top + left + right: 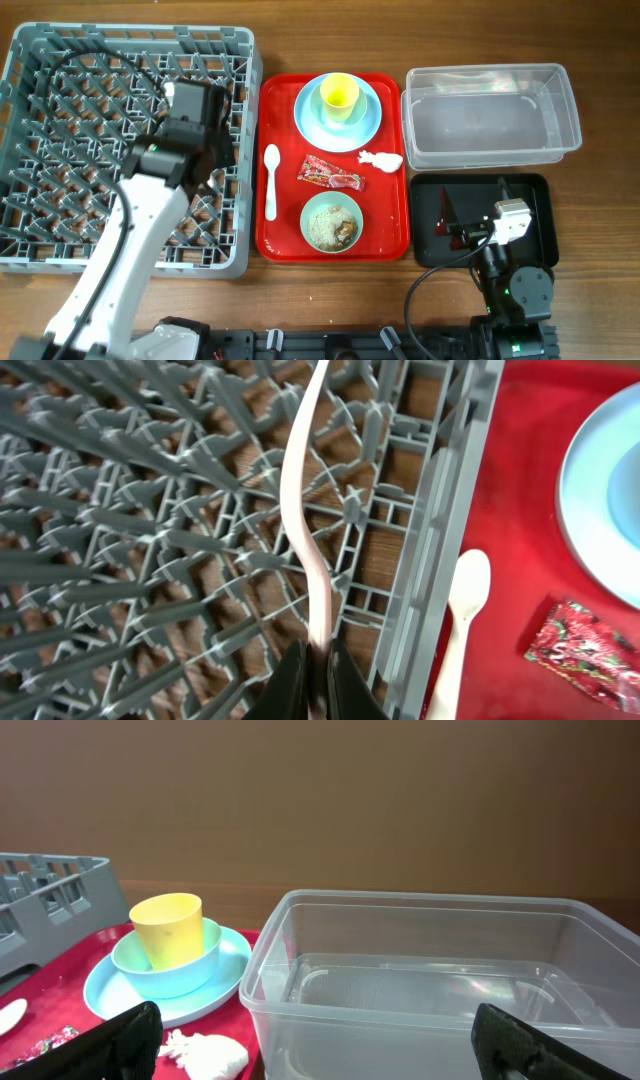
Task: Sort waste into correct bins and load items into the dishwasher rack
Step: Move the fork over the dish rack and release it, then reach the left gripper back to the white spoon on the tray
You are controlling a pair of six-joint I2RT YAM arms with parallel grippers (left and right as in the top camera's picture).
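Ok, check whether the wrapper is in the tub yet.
No, the wrapper lies on the red tray, between the plate and the green bowl.

A small yellow plastic cup (167, 928) stands in a light blue bowl (170, 972) on a light blue plate (228, 982), beside a clear rectangular plastic tub (440, 990), toward the worktop's (235, 905) far edge; a crumpled white tissue (205, 1055) lies nearer.

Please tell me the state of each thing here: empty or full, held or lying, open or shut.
Left gripper: shut on fork, over rack.
Right gripper: open, empty.
Clear tub: empty.
Yellow cup: upright, inside blue bowl.
Green bowl: holds crumbs.
Spoon: lying on red tray.
Wrapper: crinkled, on red tray.
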